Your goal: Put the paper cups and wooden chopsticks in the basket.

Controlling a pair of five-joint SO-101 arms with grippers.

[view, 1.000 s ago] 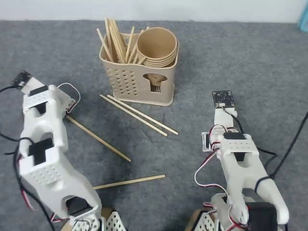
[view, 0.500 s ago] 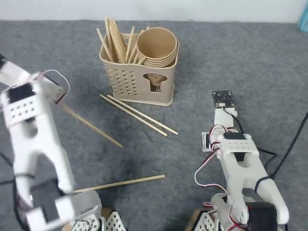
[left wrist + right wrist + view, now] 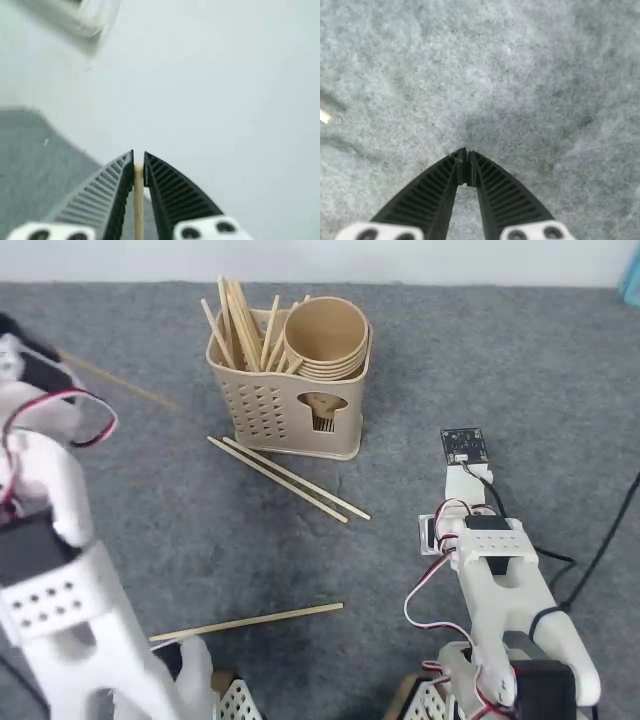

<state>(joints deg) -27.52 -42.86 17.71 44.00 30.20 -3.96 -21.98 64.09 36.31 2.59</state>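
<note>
Chopsticks [image 3: 240, 315] are already standing in the left side of the basket [image 3: 265, 410], leaning out over its rim. The stack of paper cups [image 3: 325, 335] is sitting right next to them in the right side.

From the high view, a pair of loose sticks [image 3: 280, 481] is lying side by side on the grey mat [image 3: 520, 360] just in front of the basket, slanting off toward the right arm [image 3: 495, 580]. A lone stick [image 3: 246, 622] is lying down near the arm bases. One more, the held stick [image 3: 120, 381], is showing as a thin line coming off the top of the left arm [image 3: 50, 570], pointing toward the basket but well apart from it.

What's gripping it is hard to make out from up there, but the left wrist view is sorting that out. The left gripper [image 3: 138, 157] is pinching that stick between its black jaws, with the pale wall [image 3: 400, 260] behind and a bit of mat off to one side.

Same deal for the right gripper [image 3: 466, 151]. Overhead it's tucked under the wrist camera board [image 3: 465, 445], while its own view is showing the jaws pressed together on nothing, tip hanging over the mat. A pale stick end [image 3: 324, 116] is poking in at that view's edge; can't tell which stick.

For room, a wide stretch of mat is running right of the basket out to the edge. The basket is sitting near the mat's far edge by the wall, and a black cable [image 3: 610, 530] is trailing along the right side.
</note>
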